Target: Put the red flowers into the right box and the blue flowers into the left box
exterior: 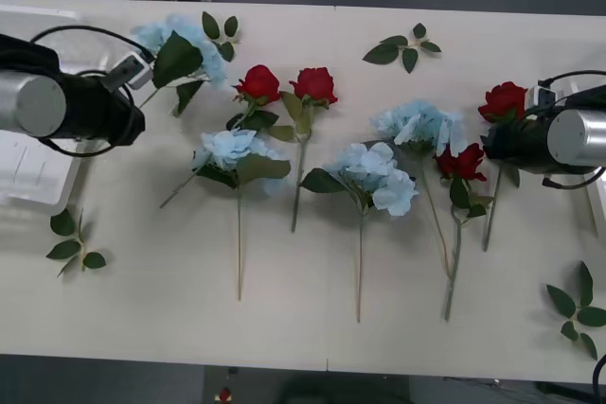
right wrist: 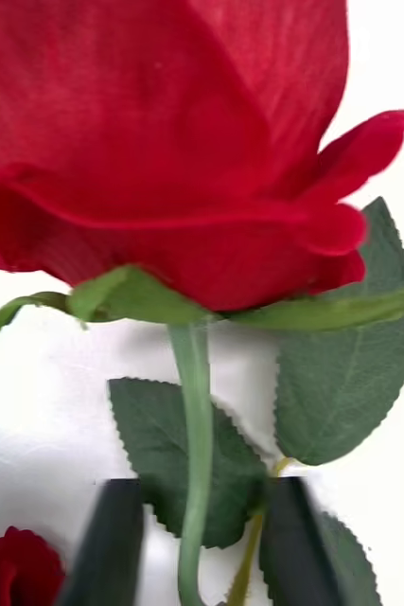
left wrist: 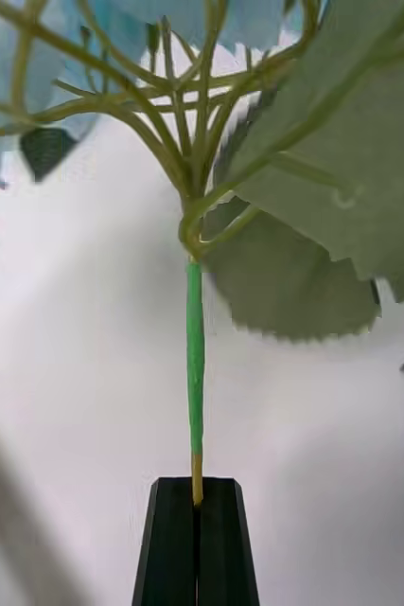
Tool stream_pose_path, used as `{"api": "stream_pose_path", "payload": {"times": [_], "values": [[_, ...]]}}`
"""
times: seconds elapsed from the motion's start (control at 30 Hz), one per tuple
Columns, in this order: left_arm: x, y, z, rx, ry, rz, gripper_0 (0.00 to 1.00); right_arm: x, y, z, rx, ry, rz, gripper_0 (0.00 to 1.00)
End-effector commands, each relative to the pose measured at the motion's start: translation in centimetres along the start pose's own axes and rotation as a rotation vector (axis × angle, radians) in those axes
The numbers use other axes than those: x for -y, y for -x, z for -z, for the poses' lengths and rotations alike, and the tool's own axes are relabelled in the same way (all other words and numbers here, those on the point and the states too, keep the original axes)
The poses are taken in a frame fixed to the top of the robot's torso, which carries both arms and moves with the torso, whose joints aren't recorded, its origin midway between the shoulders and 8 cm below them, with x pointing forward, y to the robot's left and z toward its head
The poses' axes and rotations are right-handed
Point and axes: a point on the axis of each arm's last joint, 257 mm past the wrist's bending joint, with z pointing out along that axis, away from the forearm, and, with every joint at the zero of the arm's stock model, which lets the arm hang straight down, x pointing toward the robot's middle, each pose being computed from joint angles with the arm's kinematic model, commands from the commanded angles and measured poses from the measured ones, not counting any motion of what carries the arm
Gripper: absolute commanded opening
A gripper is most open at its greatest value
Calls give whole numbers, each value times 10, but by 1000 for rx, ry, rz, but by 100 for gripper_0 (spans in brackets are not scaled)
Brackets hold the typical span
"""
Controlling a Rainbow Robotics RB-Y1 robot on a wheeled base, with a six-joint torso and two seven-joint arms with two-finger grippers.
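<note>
Left wrist view shows your left end effector (left wrist: 197,540) clamped tight on a blue flower's stem (left wrist: 195,369), beside the left box (exterior: 28,172). Your right end effector (right wrist: 202,544) stands parted astride a red flower's stem (right wrist: 194,436) at the bench's (exterior: 284,328) right end.

Flowers (exterior: 360,177) in a row across the table (exterior: 284,328), left box (exterior: 28,167) at its left edge.

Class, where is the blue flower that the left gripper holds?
In the front view it lies at the table's far left, its blue flower head beside the left gripper, whose black fingers are shut on its stem, near the left box.
</note>
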Motion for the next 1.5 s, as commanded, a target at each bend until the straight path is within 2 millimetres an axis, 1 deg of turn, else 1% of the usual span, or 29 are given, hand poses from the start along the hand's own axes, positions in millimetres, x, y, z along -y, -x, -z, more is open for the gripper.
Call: {"api": "stream_pose_path", "payload": {"times": [0.03,0.07,0.1,0.13,0.2,0.27,0.3,0.33,0.37,0.43,0.47,0.53,0.63,0.77,0.8,0.83,0.9,0.93,0.97,1.0,1.03,1.1,1.13,1.23,1.33,1.43,1.47,1.5], "values": [[-76,11,76,-49,110,-52,0,-2,31,11,58,-1,1,0],[-83,7,85,-66,120,-57,0,-1,31,11,57,-1,-1,0],[-104,-1,110,-110,153,-71,0,0,32,12,58,-2,-1,0],[-113,-5,120,-132,168,-79,0,0,33,12,60,-2,-1,0],[-142,-24,154,-225,226,-109,0,2,35,13,65,-4,1,0],[-161,-41,174,-298,274,-124,0,4,39,16,71,-4,4,0],[-177,-52,187,-344,318,-132,0,5,43,18,76,-4,6,0],[-184,-57,192,-365,340,-134,0,6,45,19,78,-5,7,0],[-199,-69,202,-405,385,-132,0,8,50,21,84,-8,12,0],[-222,-88,215,-468,451,-120,0,8,58,27,96,-3,19,0],[-226,-93,216,-482,460,-113,0,8,60,29,99,-2,22,0],[-231,-111,214,-514,464,-84,0,9,66,36,97,-5,38,0],[-233,-131,201,-547,474,-72,0,9,76,54,97,-15,86,0],[-244,-150,187,-559,517,-73,1,11,87,79,86,-38,151,0],[-244,-154,183,-558,520,-68,3,11,91,87,85,-46,173,0],[-244,-157,181,-560,518,-64,6,14,92,91,81,-56,184,0],[-243,-162,177,-562,514,-65,53,20,99,105,79,-81,223,0],[-242,-161,175,-562,512,-74,65,23,102,111,80,-95,237,0],[-241,-162,174,-568,513,-80,73,27,105,117,82,-112,256,0],[-242,-163,174,-572,514,-85,78,36,113,127,90,-147,280,0],[-242,-162,174,-572,516,-87,81,39,117,131,98,-162,293,0],[-238,-155,172,-556,505,-92,96,59,132,146,117,-233,372,0],[-237,-153,171,-550,498,-91,99,65,135,150,121,-249,392,0],[-208,-136,168,-518,384,-70,100,91,152,166,135,-319,466,0],[-173,-105,167,-438,245,-46,100,115,167,179,147,-372,521,0],[-137,-57,174,-313,117,-35,100,139,183,191,164,-447,594,0],[-130,-48,175,-291,97,-37,100,143,185,193,168,-460,602,0],[-117,-29,177,-234,57,-45,100,153,191,197,175,-484,613,0]]}}
